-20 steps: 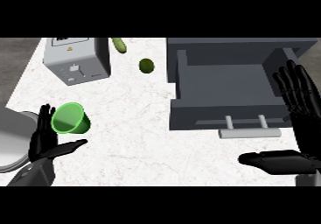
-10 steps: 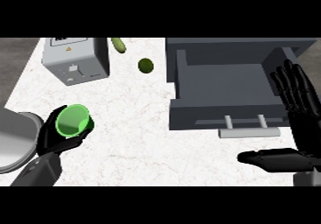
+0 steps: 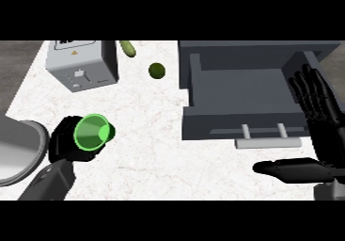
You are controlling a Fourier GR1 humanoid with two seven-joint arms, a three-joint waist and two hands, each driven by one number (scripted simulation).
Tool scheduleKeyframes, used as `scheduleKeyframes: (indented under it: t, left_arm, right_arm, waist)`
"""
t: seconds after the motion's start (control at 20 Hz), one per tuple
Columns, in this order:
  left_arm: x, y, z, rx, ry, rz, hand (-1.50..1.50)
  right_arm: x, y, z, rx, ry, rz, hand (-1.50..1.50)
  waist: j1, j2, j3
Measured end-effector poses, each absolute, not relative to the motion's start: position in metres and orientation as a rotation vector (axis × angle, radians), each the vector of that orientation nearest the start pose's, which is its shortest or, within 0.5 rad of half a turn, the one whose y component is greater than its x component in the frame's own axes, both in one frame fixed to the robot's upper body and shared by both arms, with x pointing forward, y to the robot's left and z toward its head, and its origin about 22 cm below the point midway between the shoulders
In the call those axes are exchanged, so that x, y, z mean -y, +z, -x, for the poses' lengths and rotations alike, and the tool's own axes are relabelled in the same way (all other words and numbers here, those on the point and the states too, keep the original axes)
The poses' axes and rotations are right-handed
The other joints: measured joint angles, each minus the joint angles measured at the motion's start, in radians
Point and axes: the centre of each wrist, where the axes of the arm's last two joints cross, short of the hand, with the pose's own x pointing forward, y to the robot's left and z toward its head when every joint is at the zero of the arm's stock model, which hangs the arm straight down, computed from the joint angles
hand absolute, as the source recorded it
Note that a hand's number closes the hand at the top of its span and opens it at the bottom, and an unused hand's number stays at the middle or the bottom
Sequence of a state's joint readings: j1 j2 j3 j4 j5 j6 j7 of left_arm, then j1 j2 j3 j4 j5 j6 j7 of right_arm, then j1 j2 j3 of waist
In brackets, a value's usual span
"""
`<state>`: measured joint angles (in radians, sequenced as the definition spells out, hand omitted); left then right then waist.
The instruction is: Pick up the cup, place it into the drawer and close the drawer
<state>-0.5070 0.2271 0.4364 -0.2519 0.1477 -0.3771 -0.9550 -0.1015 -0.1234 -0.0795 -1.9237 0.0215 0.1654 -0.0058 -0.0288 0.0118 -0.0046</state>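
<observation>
Fingers curled round the cup (image 3: 92,133) in the left hand (image 3: 71,143), well left of the open drawer (image 3: 242,84); right hand (image 3: 320,136) resting open, fingers straight, beside the drawer; best carried rightward, kept upright, cleared over the front wall before lowering inside.

txt chk | my head view: no legible wording anywhere | grey box (image 3: 81,63) at counter's far left has dark label strip on top + small mark on its face, both too small for me to read | no nos./brands seen
</observation>
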Motion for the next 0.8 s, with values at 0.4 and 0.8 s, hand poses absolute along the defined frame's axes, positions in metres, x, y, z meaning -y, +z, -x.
scheduleKeyframes:
  t: [0.4,0.8]
  left_arm:
    - [-0.316,-0.125,-0.287,1.855,0.354,0.128,1.5]
    - [-0.295,-0.092,-0.325,1.982,0.264,0.225,1.5]
  right_arm:
    - [0.27,0.118,-0.243,2.012,0.264,0.051,-1.5]
    - [0.277,0.111,-0.238,1.999,0.246,0.071,-1.5]
  waist:
    - [0.006,-0.004,0.001]
    - [0.021,-0.012,0.004]
